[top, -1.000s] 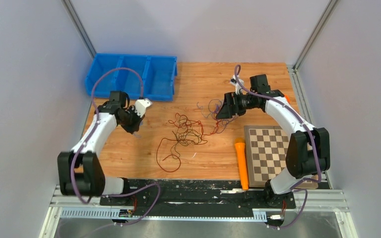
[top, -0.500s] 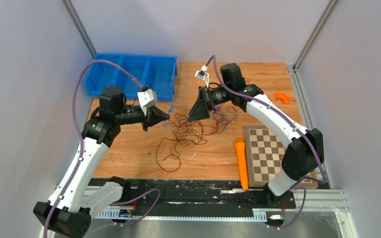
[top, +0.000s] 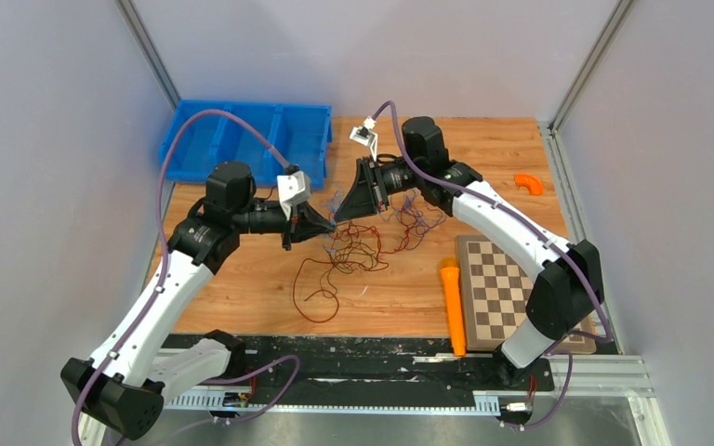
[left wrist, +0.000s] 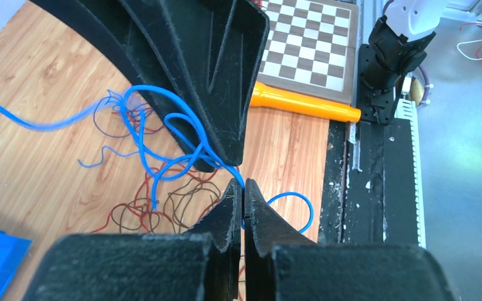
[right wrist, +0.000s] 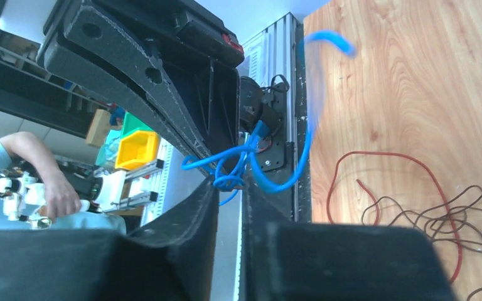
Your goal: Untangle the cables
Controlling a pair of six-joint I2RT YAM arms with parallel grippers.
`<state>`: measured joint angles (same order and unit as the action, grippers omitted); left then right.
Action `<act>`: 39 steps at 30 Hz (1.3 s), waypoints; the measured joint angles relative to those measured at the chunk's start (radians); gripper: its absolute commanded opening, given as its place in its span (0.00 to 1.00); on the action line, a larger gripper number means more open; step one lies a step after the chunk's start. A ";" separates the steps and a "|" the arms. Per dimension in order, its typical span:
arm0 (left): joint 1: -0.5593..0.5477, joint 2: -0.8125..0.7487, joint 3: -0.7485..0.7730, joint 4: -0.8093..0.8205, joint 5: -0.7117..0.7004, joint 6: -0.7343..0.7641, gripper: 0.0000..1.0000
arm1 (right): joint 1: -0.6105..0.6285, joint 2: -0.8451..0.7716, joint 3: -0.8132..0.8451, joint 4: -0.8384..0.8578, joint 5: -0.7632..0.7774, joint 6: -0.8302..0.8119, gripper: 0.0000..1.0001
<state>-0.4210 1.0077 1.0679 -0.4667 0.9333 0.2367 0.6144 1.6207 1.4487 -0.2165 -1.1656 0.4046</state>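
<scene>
The cables [top: 361, 246] lie as a tangle of red, dark and purplish wires on the wooden table [top: 242, 279]. Both grippers meet high above the tangle's left side. My left gripper [top: 327, 223] [left wrist: 243, 184] is shut on a thin blue cable [left wrist: 163, 122], which runs up from its tips under the right fingers [left wrist: 213, 75]. My right gripper [top: 344, 212] [right wrist: 229, 183] has its jaws drawn close on a knot of loops of that same blue cable [right wrist: 226, 166]. Red and brown wires [left wrist: 163, 210] rest on the wood below.
A blue bin [top: 242, 139] stands at the back left. A chessboard [top: 502, 283] and an orange cylinder [top: 452, 302] lie at the front right. An orange curved piece [top: 527, 182] sits at the right edge. Grey walls enclose the table.
Both arms swung inward over the tangle until their tips met. The right gripper went from open to shut on the blue cable. The left gripper stayed shut.
</scene>
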 measured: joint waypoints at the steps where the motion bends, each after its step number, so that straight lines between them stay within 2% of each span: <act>1: -0.001 0.000 0.000 0.000 -0.004 0.000 0.00 | 0.000 0.002 0.000 0.008 0.002 0.010 0.00; 6: -0.005 -0.002 0.000 -0.043 -0.022 0.034 0.00 | -0.018 0.009 0.001 0.029 0.012 0.025 0.00; 20: -0.006 -0.067 -0.092 -0.179 -0.134 0.185 0.00 | -0.163 -0.047 -0.049 0.072 0.076 0.023 0.00; 21: -0.006 -0.068 -0.095 -0.188 -0.137 0.190 0.00 | -0.175 -0.054 -0.050 0.076 0.076 0.023 0.12; 23: -0.006 -0.071 -0.100 -0.201 -0.138 0.193 0.00 | -0.190 -0.058 -0.050 0.085 0.065 0.021 0.54; 24: -0.006 -0.073 -0.101 -0.204 -0.135 0.193 0.00 | -0.193 -0.058 -0.050 0.087 0.056 0.017 0.68; 25: -0.006 -0.076 -0.101 -0.203 -0.124 0.189 0.00 | -0.195 -0.058 -0.055 0.090 0.044 0.010 0.76; 27: -0.006 -0.080 -0.100 -0.196 -0.094 0.173 0.00 | -0.173 -0.060 -0.077 0.091 0.025 -0.012 0.85; 30: -0.006 -0.079 -0.097 -0.185 -0.030 0.134 0.00 | -0.101 -0.062 -0.125 0.082 0.005 -0.059 0.94; 33: -0.006 -0.068 -0.082 -0.176 0.031 0.092 0.00 | -0.029 -0.062 -0.151 0.063 -0.016 -0.109 0.95; 37: -0.006 -0.053 -0.059 -0.138 0.091 0.031 0.00 | 0.011 -0.061 -0.150 0.058 -0.045 -0.135 0.91; 39: -0.006 -0.050 -0.055 -0.116 0.109 0.002 0.00 | 0.014 -0.055 -0.150 0.058 -0.056 -0.140 0.83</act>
<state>-0.4267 0.9581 1.0130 -0.5831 1.0428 0.2382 0.6285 1.5661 1.2984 -0.1585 -1.2221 0.2649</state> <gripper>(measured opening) 0.008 0.914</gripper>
